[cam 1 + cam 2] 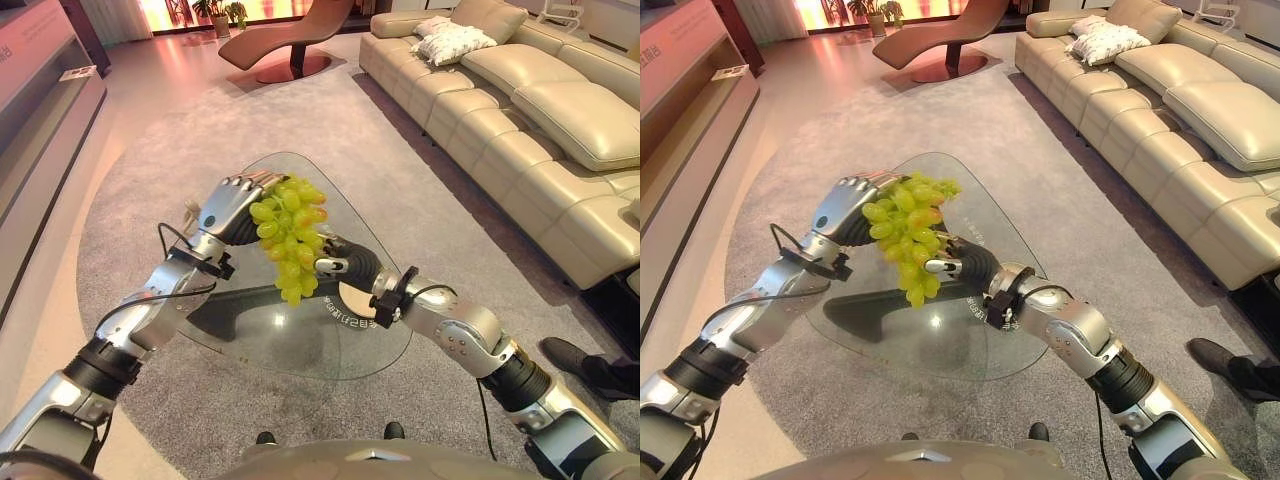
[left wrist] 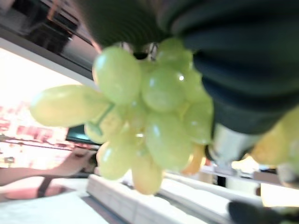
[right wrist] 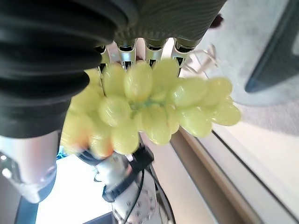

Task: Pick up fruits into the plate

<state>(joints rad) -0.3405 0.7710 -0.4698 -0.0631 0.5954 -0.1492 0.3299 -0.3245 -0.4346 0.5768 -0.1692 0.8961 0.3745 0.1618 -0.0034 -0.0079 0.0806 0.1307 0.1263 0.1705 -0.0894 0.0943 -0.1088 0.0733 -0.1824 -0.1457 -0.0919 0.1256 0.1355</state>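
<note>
A bunch of green grapes [image 1: 290,235] hangs in the air over the glass table [image 1: 300,350], held by my left hand, my right hand still open. My left hand [image 1: 228,205] grips the top of the bunch with its fingers curled over it. My right hand [image 1: 350,262] meets the bunch from the right side, thumb against the grapes and fingers behind them. The grapes [image 3: 149,107] lie across that hand's fingers in the right wrist view. They hang past the dark cover as grapes [image 2: 149,121] in the left wrist view. A pale plate [image 1: 357,302] sits on the table under my right wrist.
The table stands on a grey rug. A cream sofa [image 1: 520,110] runs along the right side, and a person's dark shoe [image 1: 590,365] shows beside it. A brown lounge chair [image 1: 290,35] is at the back and a low cabinet [image 1: 40,90] on the left.
</note>
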